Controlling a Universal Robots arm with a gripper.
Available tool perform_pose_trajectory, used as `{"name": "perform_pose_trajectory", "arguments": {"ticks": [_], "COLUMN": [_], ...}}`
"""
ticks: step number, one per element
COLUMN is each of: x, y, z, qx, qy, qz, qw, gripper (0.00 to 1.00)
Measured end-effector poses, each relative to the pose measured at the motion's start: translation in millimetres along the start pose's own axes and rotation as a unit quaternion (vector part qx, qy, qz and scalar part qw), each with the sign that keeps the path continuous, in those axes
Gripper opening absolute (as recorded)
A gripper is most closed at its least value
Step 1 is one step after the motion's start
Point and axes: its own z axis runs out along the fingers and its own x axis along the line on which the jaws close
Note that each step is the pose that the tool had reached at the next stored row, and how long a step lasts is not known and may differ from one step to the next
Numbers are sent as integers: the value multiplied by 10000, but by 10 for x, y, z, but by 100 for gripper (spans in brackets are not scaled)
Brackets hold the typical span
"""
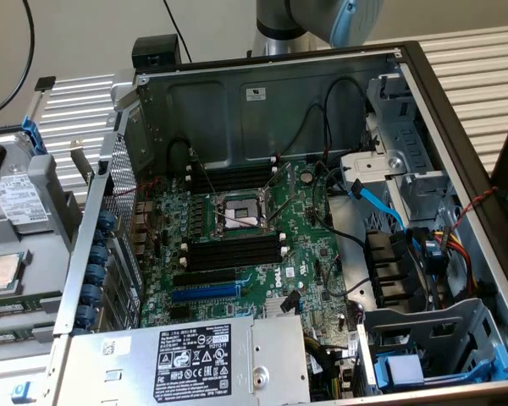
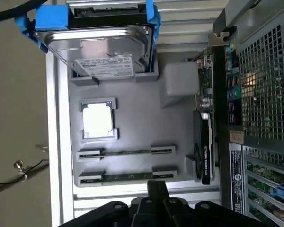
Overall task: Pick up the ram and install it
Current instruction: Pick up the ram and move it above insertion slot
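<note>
So: one open case (image 1: 237,101) lying on its side with the board (image 1: 317,254) facing up, and one grey tray (image 2: 132,123) just beside it. On the tray there's one hard drive (image 2: 102,47) in a blue caddy, one graphics card (image 2: 203,146) standing on edge, one CPU (image 2: 98,118) and two memory sticks, each on edge in its own holder. The ram (image 2: 128,177) nearest the gripper and the other stick (image 2: 127,152) sit side by side, apart.

The gripper (image 2: 157,189) hangs at the tray's edge near that closer stick. Its fingers are pinched fully together with nothing in them.

Black slots (image 1: 237,251) flank the socket. Can't get a solid count, since cables cross that area. In the exterior view the tray is cut off at the left edge and the arm (image 1: 309,17) is cropped up top.

It all sits on a slatted metal table (image 1: 470,59), with a plain beige wall behind.
</note>
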Motion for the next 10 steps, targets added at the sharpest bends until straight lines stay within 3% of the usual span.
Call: {"name": "perform_pose_trajectory", "arguments": {"ticks": [10], "x": [-6], "y": [-142], "z": [168], "qx": [-1], "qy": [-1], "qz": [1], "qw": [10000], "gripper": [11]}}
